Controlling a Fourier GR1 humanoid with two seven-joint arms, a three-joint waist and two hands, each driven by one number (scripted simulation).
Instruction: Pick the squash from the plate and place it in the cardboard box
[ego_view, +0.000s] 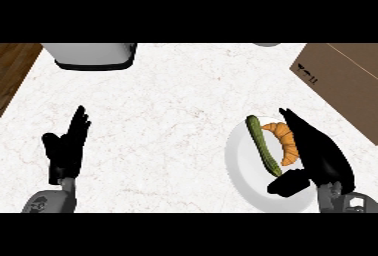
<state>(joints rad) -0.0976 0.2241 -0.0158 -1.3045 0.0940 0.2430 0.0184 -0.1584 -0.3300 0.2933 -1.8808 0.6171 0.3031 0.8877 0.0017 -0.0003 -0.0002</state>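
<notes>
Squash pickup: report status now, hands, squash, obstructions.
Left hand open, resting at left. Right hand open over plate, holding nothing. Squash on plate, croissant between it and the hand. Cardboard box far right.

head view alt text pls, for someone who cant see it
The robot's black right hand, fingers straight, hovers over the right side of a round white plate holding a long green squash and an orange croissant. A brown cardboard box sits at upper right; the black left hand rests open at left.
</notes>
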